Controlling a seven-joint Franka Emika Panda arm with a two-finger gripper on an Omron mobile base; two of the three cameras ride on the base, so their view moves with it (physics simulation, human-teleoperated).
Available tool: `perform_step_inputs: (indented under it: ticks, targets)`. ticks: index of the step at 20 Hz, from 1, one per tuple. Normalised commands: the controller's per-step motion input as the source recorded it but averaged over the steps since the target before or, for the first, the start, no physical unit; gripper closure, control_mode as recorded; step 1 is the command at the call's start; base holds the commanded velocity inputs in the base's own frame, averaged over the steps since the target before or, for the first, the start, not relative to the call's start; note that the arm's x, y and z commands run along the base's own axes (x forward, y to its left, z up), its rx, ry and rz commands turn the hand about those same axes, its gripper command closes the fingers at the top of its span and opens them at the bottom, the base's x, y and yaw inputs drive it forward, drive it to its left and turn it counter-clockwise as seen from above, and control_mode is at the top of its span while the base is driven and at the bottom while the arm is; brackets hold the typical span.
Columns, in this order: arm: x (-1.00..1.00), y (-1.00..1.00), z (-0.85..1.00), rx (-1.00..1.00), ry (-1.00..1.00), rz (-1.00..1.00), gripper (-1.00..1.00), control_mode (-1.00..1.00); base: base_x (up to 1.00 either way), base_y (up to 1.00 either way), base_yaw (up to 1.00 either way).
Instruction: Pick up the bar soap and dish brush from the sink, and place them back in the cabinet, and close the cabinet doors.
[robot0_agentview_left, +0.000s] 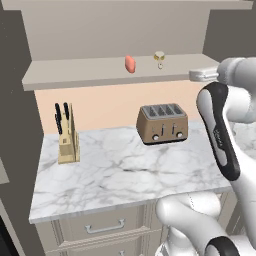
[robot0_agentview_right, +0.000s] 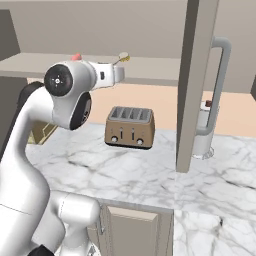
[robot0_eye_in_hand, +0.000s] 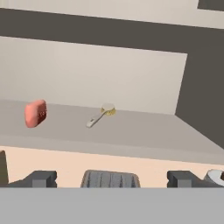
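1. Salmon-orange bar soap stands on the cabinet shelf, left of the dish brush, the 2 well apart.
2. Cream-headed, the brush lies flat with its handle slanting toward the shelf's front edge.
3. Both things appear put away, so I judge that closing the cabinet doors is what remains; 1 door stands open edge-on, to the right of the gripper.
4. That door lies off to the gripper's right, its long axis upright, so the coming move likely swings that way.
5. Jaws stand wide apart, holding and touching nothing, just before the shelf and above the toaster.
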Motion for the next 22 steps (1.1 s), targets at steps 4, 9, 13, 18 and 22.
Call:
perform_step_inputs:
  ticks: [4, 9, 13, 18, 22]
  targets:
    - [-0.51, -0.23, 0.0, 0.0, -0.02, 0.0, -1.0, -1.0, 0.0, 0.0, 0.0]
    - [-0.53, -0.22, 0.0, 0.0, -0.03, 0.0, -1.0, -1.0, 0.0, 0.0, 0.0]
    - [-0.53, -0.13, 0.0, 0.0, -0.01, 0.0, -1.0, -1.0, 0.0, 0.0, 0.0]
    - [-0.42, -0.04, 0.0, 0.0, 0.0, 0.0, -1.0, -1.0, 0.0, 0.0, 0.0]
    - [-0.3, 0.0, 0.0, 0.0, 0.0, 0.0, -1.0, -1.0, 0.0, 0.0, 0.0]
